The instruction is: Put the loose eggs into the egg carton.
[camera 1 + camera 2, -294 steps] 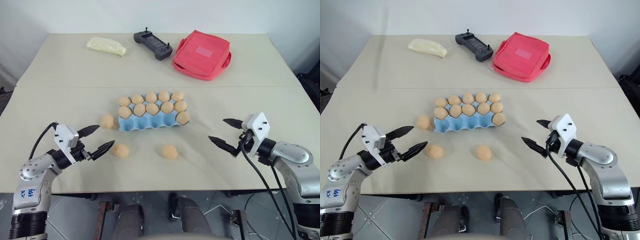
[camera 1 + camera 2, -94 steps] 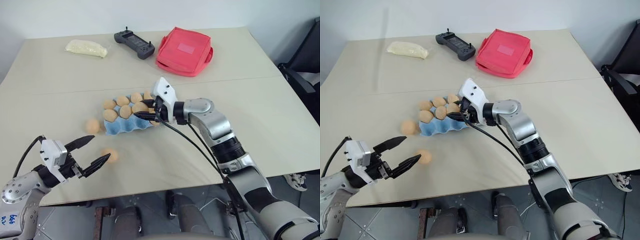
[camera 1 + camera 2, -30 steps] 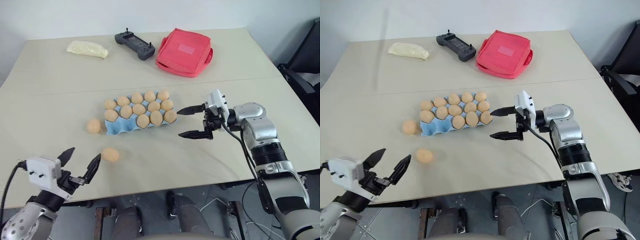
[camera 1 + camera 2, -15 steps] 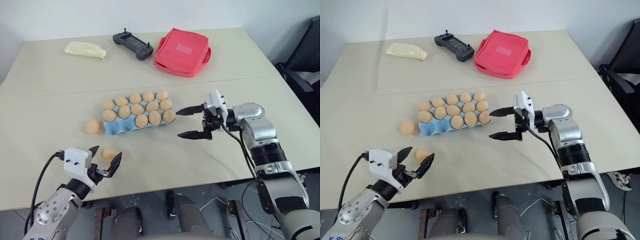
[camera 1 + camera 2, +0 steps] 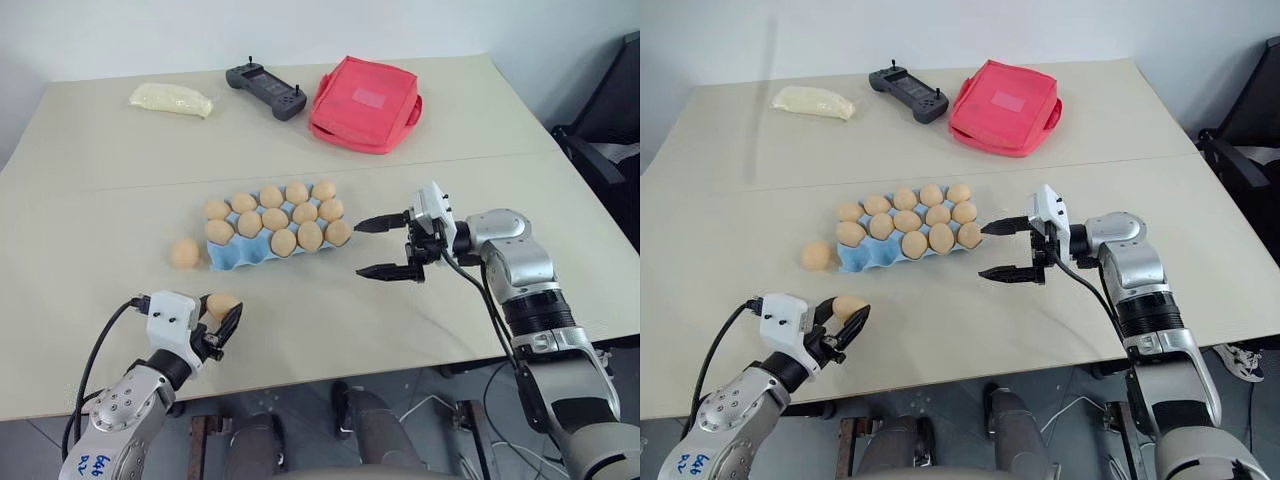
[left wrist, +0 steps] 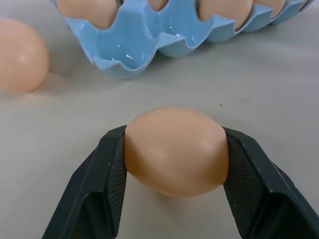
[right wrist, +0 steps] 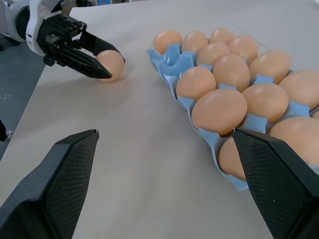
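Since the nearest loose egg lay on the table close to the front edge, the left gripper sits low over the surface with its two black fingers pressed against the egg's opposite sides; the left wrist view shows both pads in contact with the shell, so I read this as clamped on the egg, which seems already lifted clear of the table. Gripping the egg by its two ends probably keeps the shell from squirting out. Just beyond it, the egg carton lies with its three rows slanting across the table, and its near left cups look empty, so the drop-off is a short carry. A second loose egg rests on the table just beside the carton's left end, apart from both grippers. To the carton's right, the right gripper hangs with fingers spread wide, holding nothing, pointing toward the carton's end, likely parked out of the way. Farther back lie a red pouch, a black controller and a pale yellow bag, well apart from the work.
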Robot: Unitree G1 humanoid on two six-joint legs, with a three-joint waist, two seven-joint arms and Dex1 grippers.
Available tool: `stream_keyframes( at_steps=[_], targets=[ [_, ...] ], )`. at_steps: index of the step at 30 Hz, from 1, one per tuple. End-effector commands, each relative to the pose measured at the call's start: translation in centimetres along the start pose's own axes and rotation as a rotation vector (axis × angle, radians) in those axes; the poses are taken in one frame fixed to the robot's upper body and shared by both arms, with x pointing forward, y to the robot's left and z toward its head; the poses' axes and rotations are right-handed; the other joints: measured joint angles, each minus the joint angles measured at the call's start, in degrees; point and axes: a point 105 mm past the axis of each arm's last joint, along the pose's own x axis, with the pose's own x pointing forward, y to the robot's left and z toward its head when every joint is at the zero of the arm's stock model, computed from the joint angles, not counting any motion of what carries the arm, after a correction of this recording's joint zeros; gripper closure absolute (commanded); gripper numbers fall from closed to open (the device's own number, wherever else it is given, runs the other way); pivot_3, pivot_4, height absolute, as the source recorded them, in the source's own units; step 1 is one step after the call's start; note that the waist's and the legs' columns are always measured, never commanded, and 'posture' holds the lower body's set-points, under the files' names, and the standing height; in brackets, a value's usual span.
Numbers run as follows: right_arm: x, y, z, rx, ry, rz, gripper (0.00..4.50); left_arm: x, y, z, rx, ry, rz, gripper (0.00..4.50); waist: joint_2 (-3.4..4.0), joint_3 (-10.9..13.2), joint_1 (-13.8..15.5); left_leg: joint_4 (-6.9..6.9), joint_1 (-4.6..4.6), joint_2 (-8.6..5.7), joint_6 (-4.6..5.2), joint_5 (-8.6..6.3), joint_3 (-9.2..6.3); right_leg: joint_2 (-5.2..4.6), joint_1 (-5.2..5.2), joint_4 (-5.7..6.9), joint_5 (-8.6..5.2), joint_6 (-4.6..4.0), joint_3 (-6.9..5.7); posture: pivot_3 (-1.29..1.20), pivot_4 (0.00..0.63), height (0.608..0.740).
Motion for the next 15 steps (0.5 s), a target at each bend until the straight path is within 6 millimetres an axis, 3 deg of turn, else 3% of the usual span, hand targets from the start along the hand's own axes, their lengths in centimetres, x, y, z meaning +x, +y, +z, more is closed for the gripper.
stream_keyframes(
  at_steps=[1,9,15],
  targets=[
    [-0.7,-0.2,0.9,-0.042,-0.009,-0.023,0.00,0.2,-0.3,2.7,0.035,-0.109,-0.030,2.22,0.00,0.00,0.05,0.00,0.00,0.00,0.00,0.00,0.00,0.00,0.01,0.00,0.00,0.00,0.00,0.00,0.150,0.740],
    [-0.9,-0.2,0.9,-0.043,-0.020,-0.043,0.00,2.9,-1.1,5.7,0.023,-0.219,-0.082,2.23,0.00,0.00,0.10,0.02,0.02,-0.03,0.01,0.02,0.01,-0.01,0.02,0.11,0.03,0.03,0.03,0.00,0.150,0.740],
    [-1.1,-0.1,0.7,-0.040,-0.024,-0.062,0.00,5.6,-1.2,6.5,0.036,-0.243,-0.097,2.23,0.00,0.00,0.23,0.03,0.11,-0.09,-0.02,0.04,0.02,-0.02,0.04,0.26,0.04,0.05,0.06,0.00,0.150,0.740]
  ],
)
